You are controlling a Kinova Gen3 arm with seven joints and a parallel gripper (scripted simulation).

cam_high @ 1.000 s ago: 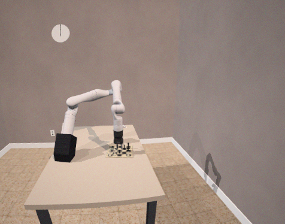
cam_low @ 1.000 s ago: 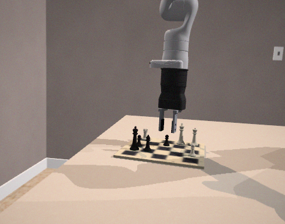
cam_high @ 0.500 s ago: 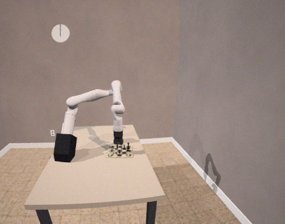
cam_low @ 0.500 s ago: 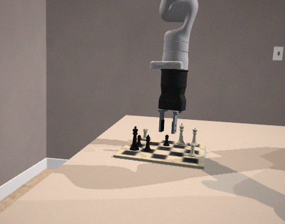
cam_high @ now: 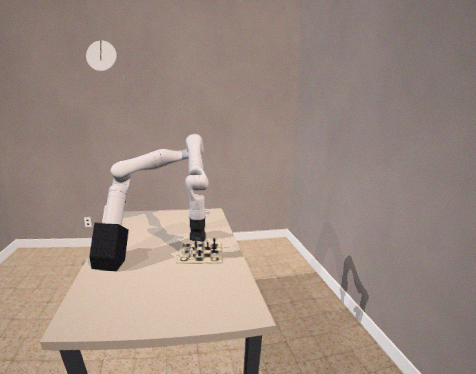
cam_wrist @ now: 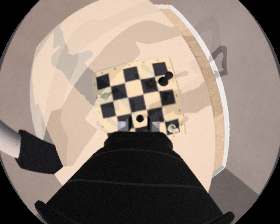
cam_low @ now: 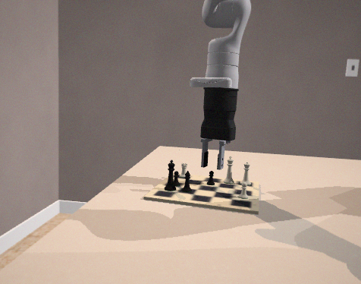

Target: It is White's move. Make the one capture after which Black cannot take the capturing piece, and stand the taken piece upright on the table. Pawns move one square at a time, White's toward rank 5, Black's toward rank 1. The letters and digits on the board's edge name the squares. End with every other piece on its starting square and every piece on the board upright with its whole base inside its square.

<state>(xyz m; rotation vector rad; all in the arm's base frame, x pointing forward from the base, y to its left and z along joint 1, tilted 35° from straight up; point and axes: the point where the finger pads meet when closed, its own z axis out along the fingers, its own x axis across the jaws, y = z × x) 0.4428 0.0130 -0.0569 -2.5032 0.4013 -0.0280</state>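
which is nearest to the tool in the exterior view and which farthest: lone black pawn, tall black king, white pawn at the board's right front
Measured from the tool as the exterior view shows it:
1. Lone black pawn, just below the fingertips, near the board's middle.
2. White pawn, lower right, by the board's right front edge.
3. Tall black king, far left end of the board.
The second and third are fairly close in the picture.

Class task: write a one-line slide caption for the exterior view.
Open, empty gripper poised above the chessboard, among upright black and white pieces.
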